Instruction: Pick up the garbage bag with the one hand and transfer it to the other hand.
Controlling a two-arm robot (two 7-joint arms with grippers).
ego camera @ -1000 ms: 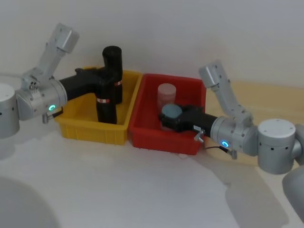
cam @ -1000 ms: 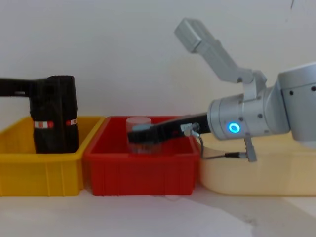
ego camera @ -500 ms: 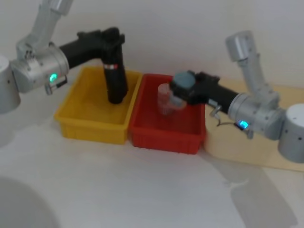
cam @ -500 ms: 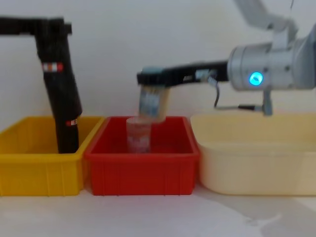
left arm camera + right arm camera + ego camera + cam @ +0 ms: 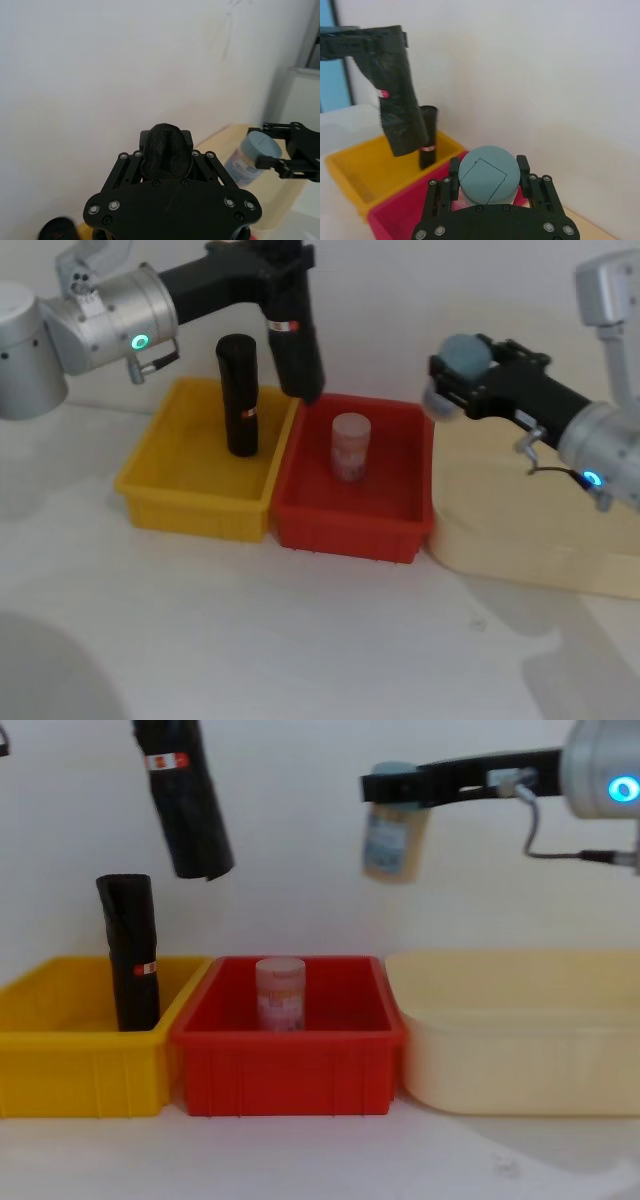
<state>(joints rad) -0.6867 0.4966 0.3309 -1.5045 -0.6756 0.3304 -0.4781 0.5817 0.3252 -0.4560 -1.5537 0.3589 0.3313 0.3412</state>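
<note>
The garbage bag (image 5: 296,350), a thick black crinkly roll with a small orange-red and white sticker, hangs tilted in the air above the wall between the yellow and red bins. My left gripper (image 5: 278,262), on the green-lit arm, is shut on its top end. In the chest view the garbage bag (image 5: 188,810) hangs well above the bins. The left wrist view shows its top (image 5: 165,156) clamped between the fingers. My right gripper (image 5: 462,365), on the blue-lit arm, is shut on a jar (image 5: 392,840) with a blue-grey lid, held high near the red bin's right end.
A slimmer black roll (image 5: 238,395) stands upright in the yellow bin (image 5: 170,502). A pinkish jar (image 5: 350,446) stands in the red bin (image 5: 345,530). A cream tub (image 5: 515,1040) sits to the right of the red bin.
My left gripper has lifted the garbage bag out of the yellow bin, up and to the right. My right gripper has carried its jar higher and to the right.
</note>
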